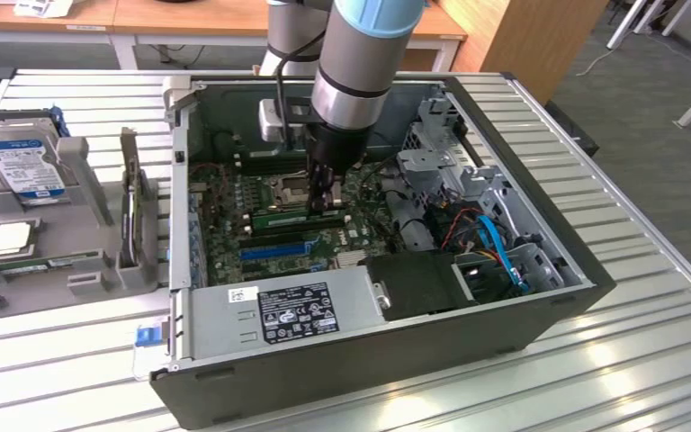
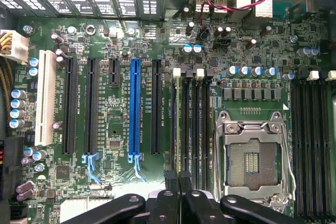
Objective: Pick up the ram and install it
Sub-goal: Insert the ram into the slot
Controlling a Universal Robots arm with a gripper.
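Note:
The ram [image 1: 288,219] is a thin green stick standing on edge in a black memory slot on the motherboard, inside the open computer case. In the wrist view the ram [image 2: 176,119] shows as a narrow pale line running along the slot beside the processor socket [image 2: 252,156]. My gripper [image 1: 325,202] points straight down over the stick, with the arm reaching in from the back. Its black fingertips [image 2: 169,179] are shut on the ram's top edge at my gripper [image 2: 177,178].
A blue slot [image 2: 134,111] and several black slots lie beside the ram slots. The power supply [image 1: 280,310], drive cage and cables [image 1: 489,243] crowd the case. On the exterior view's left, a grey stand holds a hard drive [image 1: 15,162], a processor chip [image 1: 7,238] and another green stick [image 1: 48,264].

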